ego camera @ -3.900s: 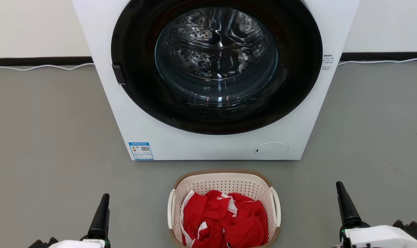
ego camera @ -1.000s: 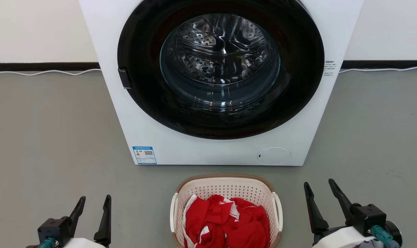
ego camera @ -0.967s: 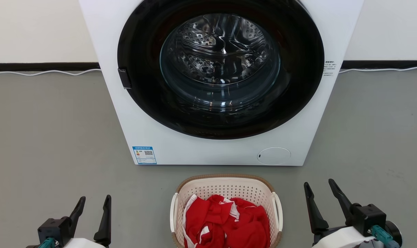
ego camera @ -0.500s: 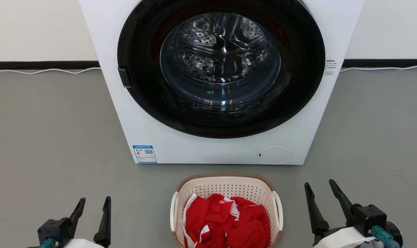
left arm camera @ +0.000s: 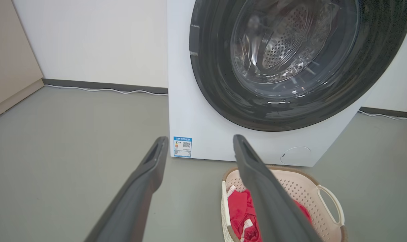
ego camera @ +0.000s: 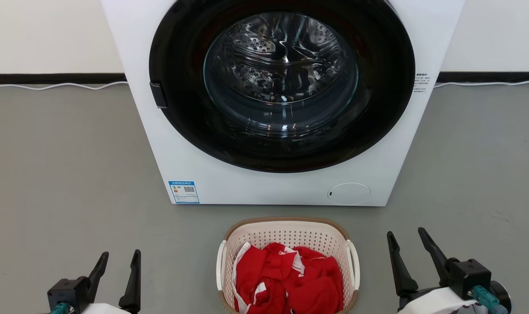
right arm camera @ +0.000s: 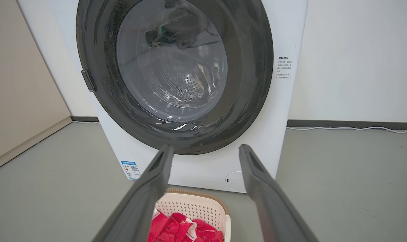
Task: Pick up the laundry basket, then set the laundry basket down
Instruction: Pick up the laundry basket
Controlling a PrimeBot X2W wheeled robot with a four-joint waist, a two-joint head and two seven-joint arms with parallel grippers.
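Cream perforated plastic laundry basket [ego camera: 286, 235], judged light and stiff, best lifted by its white loop handles [ego camera: 355, 270]; left gripper [ego camera: 120, 253] and right gripper [ego camera: 405, 232] fingers wide, empty.

Near end of laundry basket [ego camera: 290, 237] off-frame

Left gripper [ego camera: 121, 252], right gripper [ego camera: 404, 231]: earlier one finger visible each, now two, jaws apart.
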